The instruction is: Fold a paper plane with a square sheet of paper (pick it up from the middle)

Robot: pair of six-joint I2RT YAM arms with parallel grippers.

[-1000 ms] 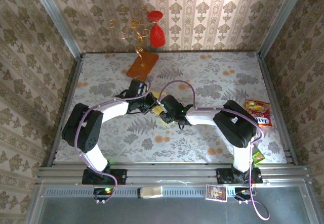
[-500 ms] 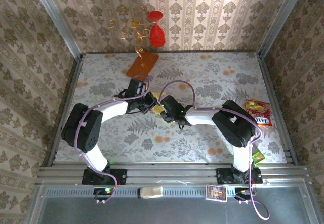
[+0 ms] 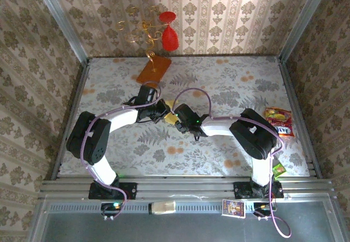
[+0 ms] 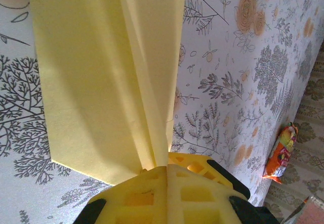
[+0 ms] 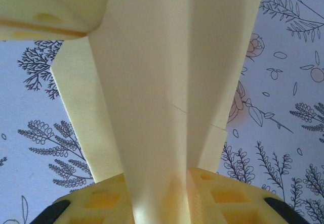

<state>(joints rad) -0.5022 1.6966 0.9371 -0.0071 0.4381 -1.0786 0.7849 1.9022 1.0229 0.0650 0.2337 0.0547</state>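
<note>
Mid-tabletop (image 3: 229, 83), I am gripping the creased sheet of paper (image 4: 101, 82) in my clenched left hand (image 4: 167, 176). My right hand (image 5: 162, 186) is straddling its centre ridge; whether it is grasping, I cannot tell. Final folds are, I judge, remaining.

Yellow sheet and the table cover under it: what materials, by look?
Folded yellow sheet: thin matte paper, apparently; it holds sharp creases and flat layered flaps.
Table cover: smooth floral print, low sheen; cloth or vinyl, can't tell which.

Lab test booth: wallpapered walls (image 3: 235, 12), aluminium frame (image 3: 186, 186).
</note>
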